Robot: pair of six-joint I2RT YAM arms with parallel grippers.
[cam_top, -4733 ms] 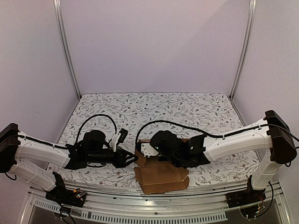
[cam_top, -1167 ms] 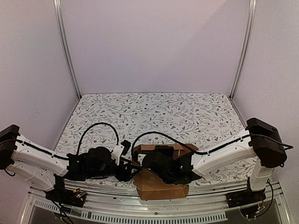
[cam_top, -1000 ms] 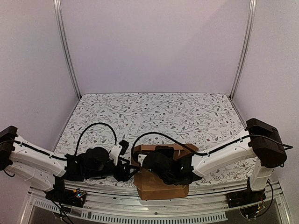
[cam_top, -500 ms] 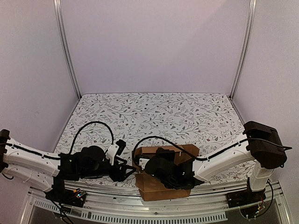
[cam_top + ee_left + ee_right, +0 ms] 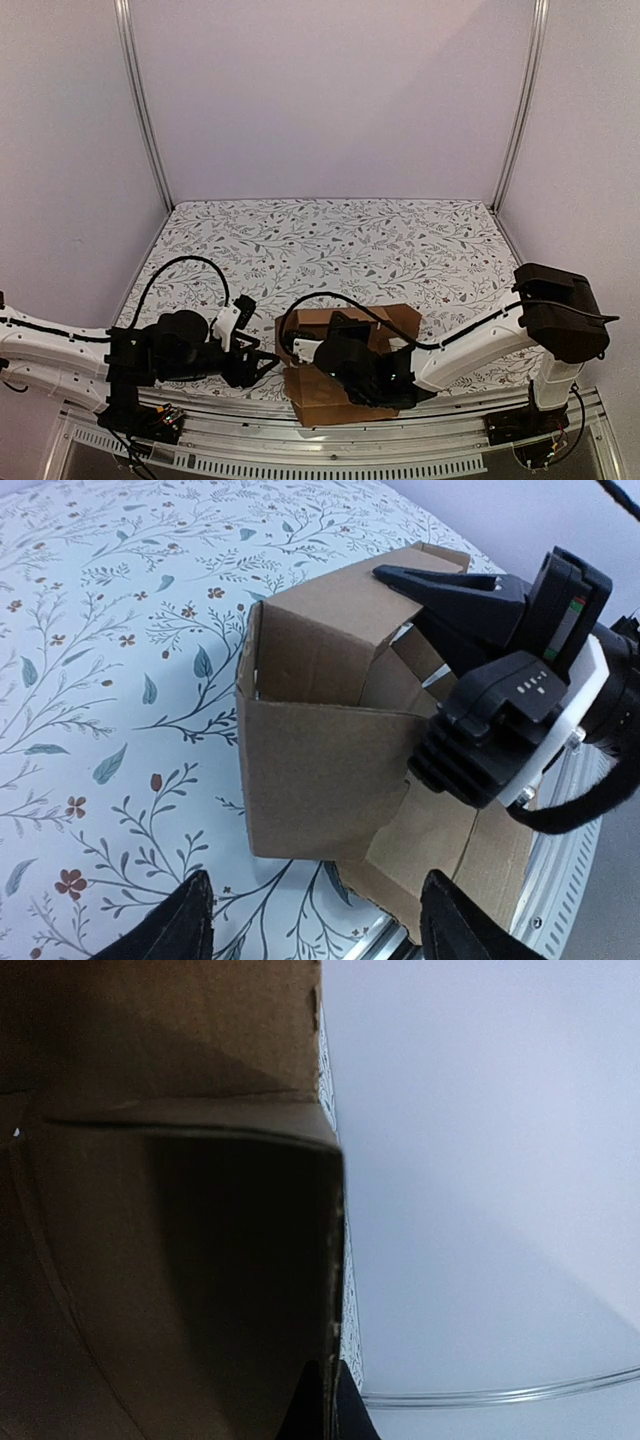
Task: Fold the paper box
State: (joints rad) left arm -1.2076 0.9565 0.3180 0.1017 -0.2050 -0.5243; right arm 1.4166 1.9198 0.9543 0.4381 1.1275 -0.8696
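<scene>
Paper box (image 5: pixel 310 780) half-folded; right tool (image 5: pixel 395 577) pressed together, touching it; left tool (image 5: pixel 315 925) spread (just beside it)

Top cam: high, from near edge, looks down on whole counter (image 5: pixel 350 235). L wrist cam: low, close, faces paper box (image 5: pixel 310 780); R wrist cam right against it.

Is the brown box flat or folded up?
Partly folded up: the paper box has walls standing, but one panel lies flat.
</scene>
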